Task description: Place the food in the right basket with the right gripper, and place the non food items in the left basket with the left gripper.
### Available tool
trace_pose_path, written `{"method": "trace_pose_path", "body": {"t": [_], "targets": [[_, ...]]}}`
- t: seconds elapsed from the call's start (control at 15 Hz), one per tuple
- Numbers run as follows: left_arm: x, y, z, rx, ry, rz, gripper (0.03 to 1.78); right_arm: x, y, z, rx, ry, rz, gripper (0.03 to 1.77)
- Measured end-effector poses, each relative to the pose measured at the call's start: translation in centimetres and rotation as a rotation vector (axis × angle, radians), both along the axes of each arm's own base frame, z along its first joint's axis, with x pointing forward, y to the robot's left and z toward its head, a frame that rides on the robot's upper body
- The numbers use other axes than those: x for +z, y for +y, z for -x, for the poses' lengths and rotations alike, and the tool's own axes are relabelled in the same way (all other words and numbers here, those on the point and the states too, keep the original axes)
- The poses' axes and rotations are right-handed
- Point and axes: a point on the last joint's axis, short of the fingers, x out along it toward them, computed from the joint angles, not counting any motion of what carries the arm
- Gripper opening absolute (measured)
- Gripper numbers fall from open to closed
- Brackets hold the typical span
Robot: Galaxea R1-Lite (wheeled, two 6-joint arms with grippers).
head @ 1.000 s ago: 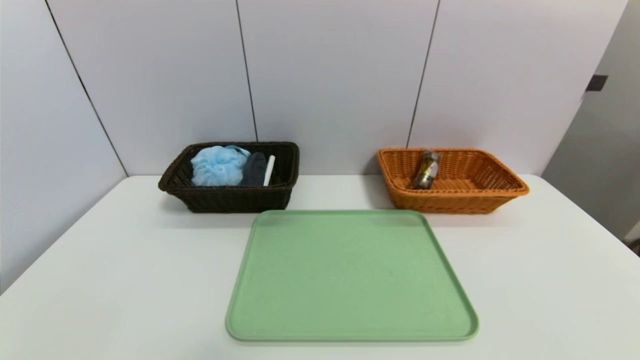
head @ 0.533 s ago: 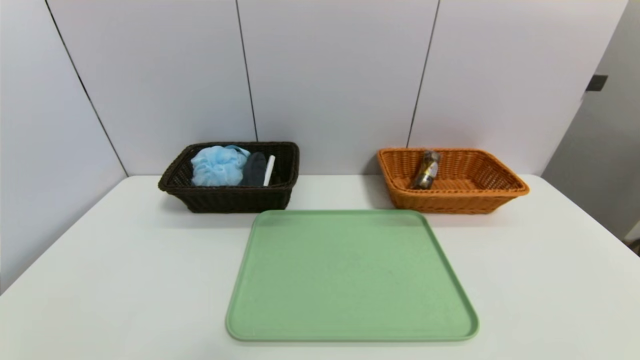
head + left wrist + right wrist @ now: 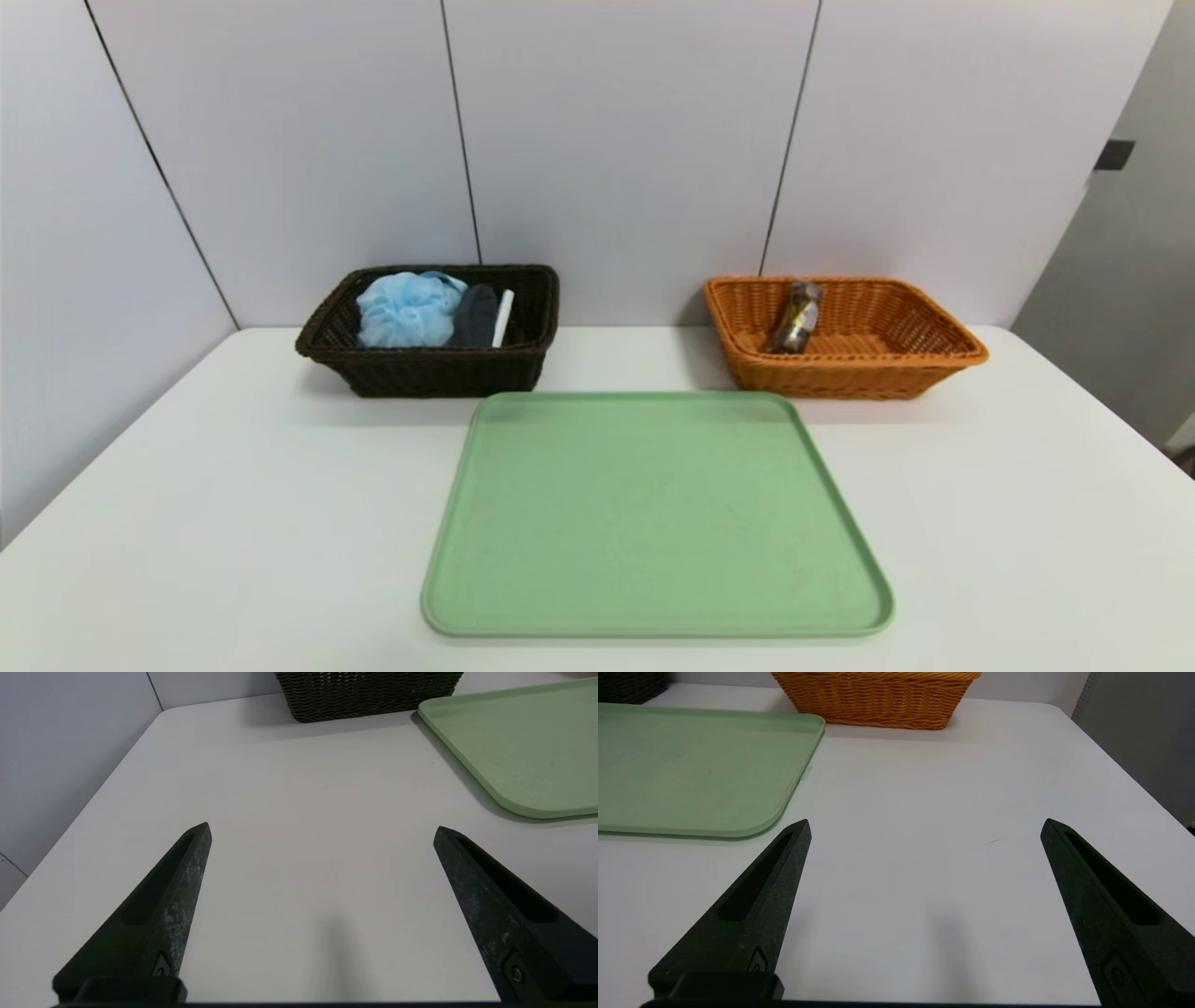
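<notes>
Nothing is shifting since the earlier frame: dark basket [image 3: 429,373] is holding blue mesh sponge [image 3: 409,310], black item [image 3: 475,317] and white stick [image 3: 503,318], their lower ends hidden; orange basket [image 3: 850,378] is holding wrapped food [image 3: 797,317]. Left gripper [image 3: 323,825] and right gripper [image 3: 928,819] are hovering wide over the table [image 3: 233,523].

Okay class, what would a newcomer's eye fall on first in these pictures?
Probably the green tray, lying bare in the middle of the white table. Next, perhaps, the light blue puff in the dark basket beyond the tray's left corner. The orange basket stands beyond its right corner, holding one small wrapped item.
</notes>
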Motion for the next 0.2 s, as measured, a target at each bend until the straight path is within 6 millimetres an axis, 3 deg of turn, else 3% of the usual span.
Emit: {"method": "trace_pose_path", "body": {"t": [0.2], "targets": [[0.00,0.00,0.00,0.000,0.000,-0.001,1.69,0.03,-0.01,0.00,-0.006,-0.003,-0.024,1.70]]}}
